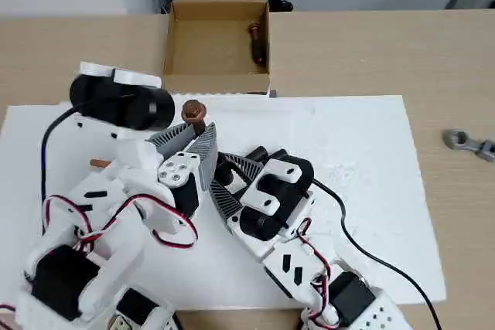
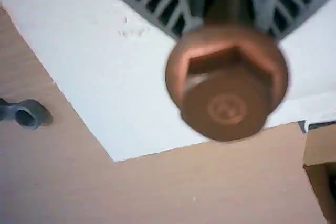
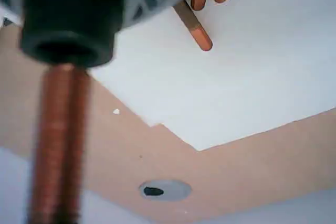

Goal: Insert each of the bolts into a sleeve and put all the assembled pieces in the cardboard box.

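Two arms hold a bolt and a sleeve close together, just in front of the cardboard box (image 1: 179,44).

The left jaws pinch a copper bolt (image 1: 194,110). Its round head points at the box and sits just beside the box's near wall. The right jaws pinch a black sleeve (image 3: 68,24), a bit farther from the box, behind the bolt. The bolt's threaded end reaches the sleeve's open mouth, but I cannot tell if it is inside. A finished piece (image 1: 257,42), bolt and sleeve together, lies in the box against the side wall nearest the grey metal tool (image 1: 468,143). Both jaws hang over a white sheet (image 1: 348,191) that touches the box. The tool lies on the tan surface (image 1: 448,52), well apart from the box.
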Motion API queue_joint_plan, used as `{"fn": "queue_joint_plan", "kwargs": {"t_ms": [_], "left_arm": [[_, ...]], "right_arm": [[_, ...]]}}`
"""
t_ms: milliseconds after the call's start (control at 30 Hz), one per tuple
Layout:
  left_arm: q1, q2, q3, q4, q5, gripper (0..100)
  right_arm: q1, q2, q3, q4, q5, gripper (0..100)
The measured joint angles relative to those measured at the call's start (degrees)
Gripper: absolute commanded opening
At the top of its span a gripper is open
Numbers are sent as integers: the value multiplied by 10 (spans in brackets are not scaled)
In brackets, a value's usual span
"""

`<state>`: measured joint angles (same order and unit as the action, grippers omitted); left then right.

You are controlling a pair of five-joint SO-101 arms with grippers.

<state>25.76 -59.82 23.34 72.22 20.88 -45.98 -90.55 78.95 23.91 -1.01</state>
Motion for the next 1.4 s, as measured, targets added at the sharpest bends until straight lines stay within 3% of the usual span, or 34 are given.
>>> {"fn": "queue_joint_plan", "kwargs": {"t_ms": [1400], "left_arm": [[19,0,0,18,-4,7]], "right_arm": [[0,0,0,0,0,3]]}}
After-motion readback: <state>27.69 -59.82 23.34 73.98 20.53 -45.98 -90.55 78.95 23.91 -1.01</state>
